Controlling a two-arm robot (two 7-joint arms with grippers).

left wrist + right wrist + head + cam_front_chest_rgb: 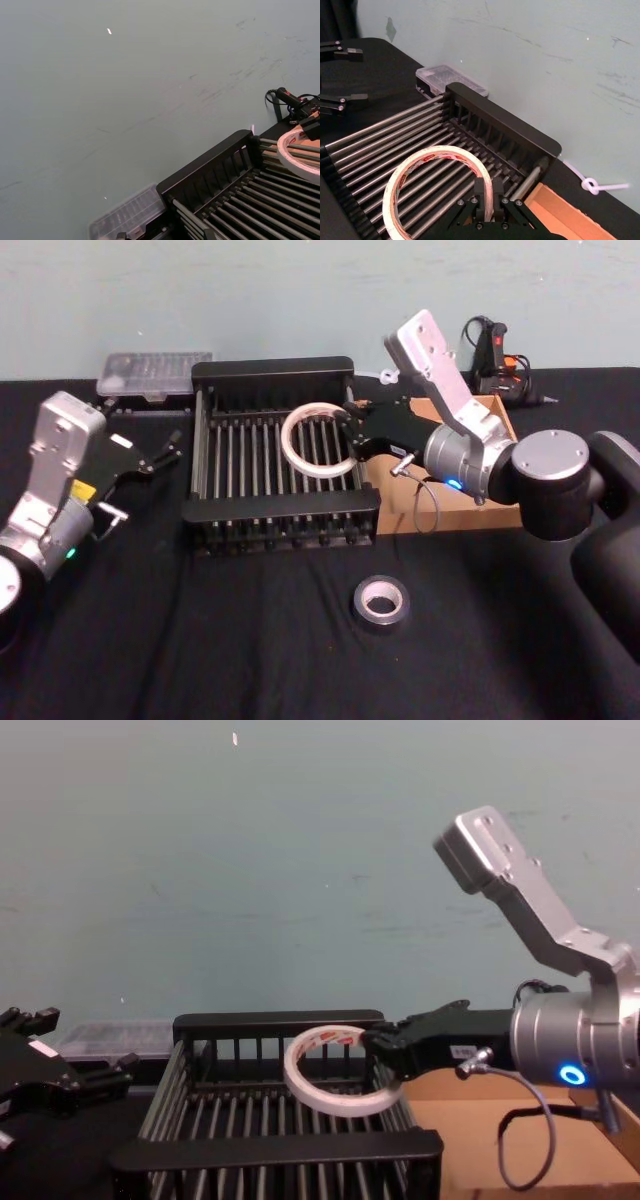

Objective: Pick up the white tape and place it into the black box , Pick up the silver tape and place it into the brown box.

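Your right gripper (347, 430) is clamped on the white tape (318, 440), fingers pinching the ring's wall on the near-right edge, one finger inside the hole, one outside. The tape hangs out ahead of the gripper, above the barred floor of the black box (272, 370), inside its rails. Ring looks light and thin-walled, so it probably flexes if you squeeze hard; a wall pinch like this one is the right hold. In the chest view the white tape (334, 1071) is tilted, far edge higher, so its hole axis points up and leans toward the camera.

Silver tape (381, 601) lies flat on the black cloth, nearer you and lower than the right gripper, hole up. It's thicker, likely stiffer. Brown box (497, 410) sits under the right wrist.

Left gripper (140, 462) is parked well off, to the left of the crate, fingers spread.
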